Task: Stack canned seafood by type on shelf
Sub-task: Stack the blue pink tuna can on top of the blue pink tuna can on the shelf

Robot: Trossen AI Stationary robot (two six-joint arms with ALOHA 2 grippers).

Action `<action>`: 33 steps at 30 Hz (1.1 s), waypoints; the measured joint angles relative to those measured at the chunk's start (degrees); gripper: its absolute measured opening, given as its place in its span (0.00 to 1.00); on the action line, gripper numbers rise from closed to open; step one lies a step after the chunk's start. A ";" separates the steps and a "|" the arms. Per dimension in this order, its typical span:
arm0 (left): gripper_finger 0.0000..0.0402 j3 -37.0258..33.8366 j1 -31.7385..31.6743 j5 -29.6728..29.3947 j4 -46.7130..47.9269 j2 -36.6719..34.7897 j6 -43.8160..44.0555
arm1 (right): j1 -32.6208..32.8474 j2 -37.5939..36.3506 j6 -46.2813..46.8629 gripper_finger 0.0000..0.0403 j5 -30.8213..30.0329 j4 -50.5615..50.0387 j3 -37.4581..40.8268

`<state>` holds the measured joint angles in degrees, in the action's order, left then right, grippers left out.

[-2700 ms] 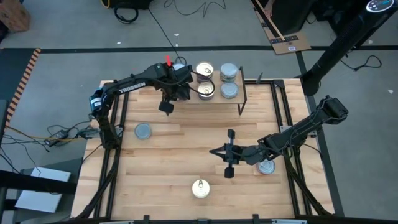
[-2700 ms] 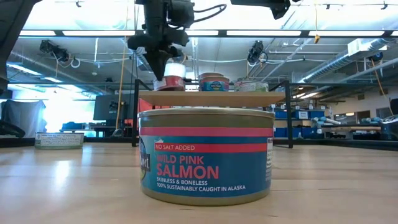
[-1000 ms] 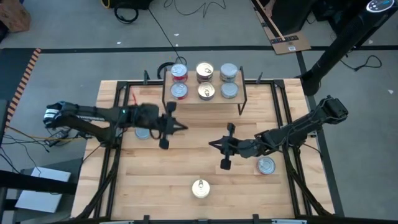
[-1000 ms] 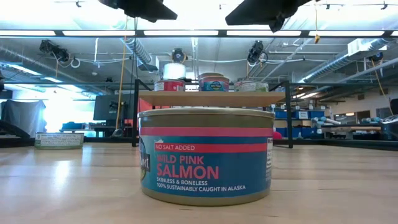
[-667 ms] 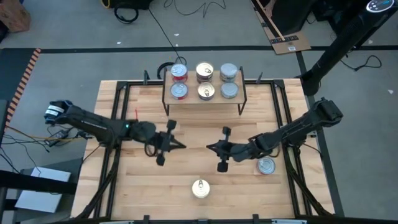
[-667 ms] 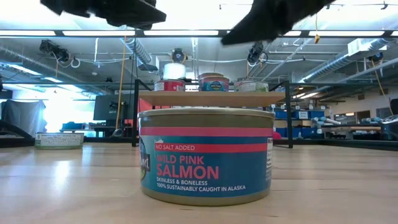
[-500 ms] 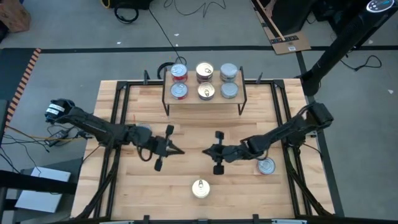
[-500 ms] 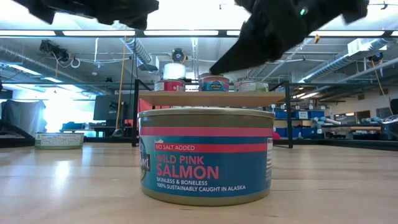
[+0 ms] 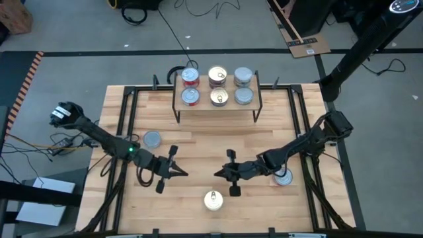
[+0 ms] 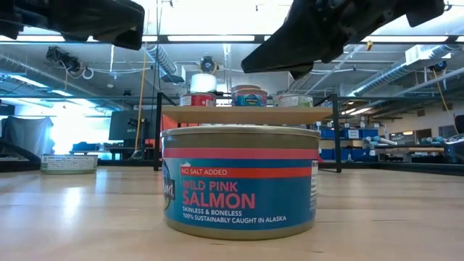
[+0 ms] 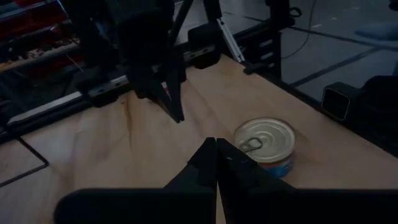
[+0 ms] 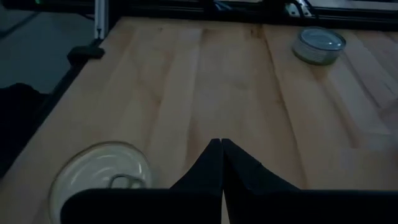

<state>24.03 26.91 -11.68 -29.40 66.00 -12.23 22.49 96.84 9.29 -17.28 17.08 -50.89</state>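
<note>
Three tins remain loose on the counter from above; the salmon tin lies between my left pincer and right pincer, both closed, empty. Shelf beyond. Low view: stiff, weighty, slick; grip the sides. Left wrist: tin just ahead.

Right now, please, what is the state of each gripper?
Left gripper: closed, holding nothing.
Right gripper: closed, holding nothing.
</note>
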 joint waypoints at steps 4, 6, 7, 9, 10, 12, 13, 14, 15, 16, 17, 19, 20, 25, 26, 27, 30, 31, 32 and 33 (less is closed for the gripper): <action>0.02 0.00 1.41 -0.70 -0.39 0.00 0.61 | 0.08 0.00 3.13 0.02 0.03 0.47 0.00; 0.02 0.00 1.99 -0.68 -0.39 0.00 0.47 | 0.05 0.00 4.40 0.02 0.30 0.43 0.00; 0.02 0.00 2.18 -0.68 -0.22 0.00 0.41 | 0.05 0.07 4.65 0.02 0.32 0.53 0.00; 0.02 0.00 2.48 -1.43 0.84 0.00 0.26 | 0.05 0.33 4.57 0.02 0.42 0.94 0.00; 0.02 -0.02 2.57 -2.32 1.69 0.00 0.42 | 0.05 0.41 4.43 0.02 0.45 0.83 0.00; 0.02 0.00 2.84 -3.60 3.05 0.00 1.16 | 0.05 0.59 4.60 0.02 0.46 0.92 0.00; 0.02 0.00 3.05 -4.02 3.82 0.00 1.74 | 0.05 0.61 4.67 0.02 0.44 0.88 0.00; 0.02 0.00 3.24 -4.15 4.46 0.01 2.10 | 0.05 0.64 4.67 0.02 0.44 0.95 0.00; 0.02 0.00 3.36 -4.15 5.04 0.02 2.41 | 0.05 0.66 4.65 0.02 0.40 0.99 0.00; 0.02 0.00 3.47 -4.15 5.69 0.02 2.85 | 0.05 0.66 4.63 0.02 0.36 1.24 0.00; 0.02 0.00 3.59 -4.15 6.42 0.02 3.50 | 0.05 0.66 4.63 0.02 0.36 1.36 0.00; 0.02 0.00 3.61 -4.15 7.27 0.04 4.48 | 0.05 0.66 4.60 0.02 0.29 1.40 0.00; 0.02 0.00 3.61 -4.15 7.30 0.04 5.15 | 0.05 0.66 4.58 0.02 0.26 1.40 0.00; 0.02 0.00 3.59 -4.17 7.12 0.04 6.55 | 0.05 0.66 4.25 0.02 0.24 1.65 0.00; 0.02 0.00 3.59 -4.17 7.11 0.04 6.96 | 0.05 0.66 4.16 0.02 0.24 1.92 0.00; 0.02 0.00 3.59 -4.17 7.12 0.04 7.53 | 0.05 0.66 4.14 0.02 0.24 2.21 0.00; 0.02 0.00 3.59 -4.17 7.33 0.04 7.98 | 0.05 0.66 4.02 0.02 0.24 2.39 0.00; 0.02 0.00 3.59 -4.17 7.49 0.04 7.98 | 0.05 0.66 3.76 0.02 0.24 2.39 0.00; 0.02 0.00 3.59 -4.17 7.68 0.04 8.00 | 0.05 0.66 3.41 0.02 0.24 2.41 0.00; 0.02 0.00 3.59 -4.17 7.94 0.04 8.02 | 0.05 0.66 2.89 0.02 0.24 2.41 0.00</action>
<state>24.03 30.50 -15.86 -21.46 66.04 -4.21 22.55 97.49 12.18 -17.04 19.49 -50.89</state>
